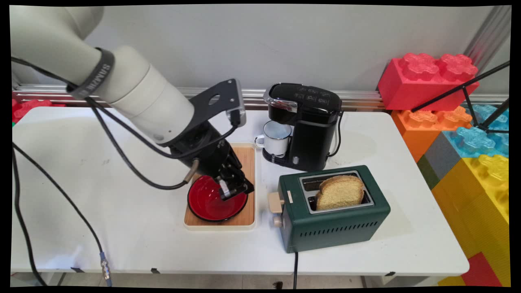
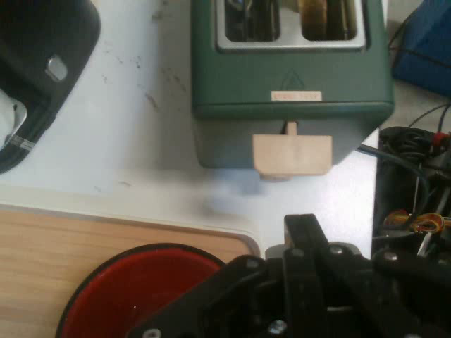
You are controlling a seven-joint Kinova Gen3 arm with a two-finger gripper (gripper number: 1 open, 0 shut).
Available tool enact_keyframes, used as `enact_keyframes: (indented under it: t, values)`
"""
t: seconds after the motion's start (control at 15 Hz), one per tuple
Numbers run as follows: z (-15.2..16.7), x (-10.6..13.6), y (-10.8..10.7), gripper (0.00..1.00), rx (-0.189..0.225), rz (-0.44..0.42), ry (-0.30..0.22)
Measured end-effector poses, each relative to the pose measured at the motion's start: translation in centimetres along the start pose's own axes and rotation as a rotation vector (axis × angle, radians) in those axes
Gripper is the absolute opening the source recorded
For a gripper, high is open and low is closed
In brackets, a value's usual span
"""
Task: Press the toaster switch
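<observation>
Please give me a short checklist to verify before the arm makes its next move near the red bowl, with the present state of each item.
1. Red bowl sits fully on the wooden tray: ok.
2. End effector is over the bowl's right rim: ok; contact with the rim: cannot tell.
3. End effector fingers open or shut: shut.
4. Toaster stands apart from the tray, lever facing it: ok.
5. Bread slice stands upright in a toaster slot: ok.
6. White mug sits under the coffee machine, clear of the arm: ok.
</observation>
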State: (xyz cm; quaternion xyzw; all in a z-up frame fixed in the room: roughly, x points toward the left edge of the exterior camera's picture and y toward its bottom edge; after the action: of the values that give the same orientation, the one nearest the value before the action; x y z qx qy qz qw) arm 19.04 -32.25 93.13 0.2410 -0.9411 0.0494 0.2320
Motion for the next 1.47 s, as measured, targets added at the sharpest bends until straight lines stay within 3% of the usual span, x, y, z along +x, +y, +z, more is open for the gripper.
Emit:
enact_keyframes:
  t: [0.67,1.47]
  values:
    - [2.4,2.1,-0.7,0.0,-0.039,-0.02,-0.031]
    - [4.8,2.7,-1.1,0.0,-0.057,-0.027,-0.021]
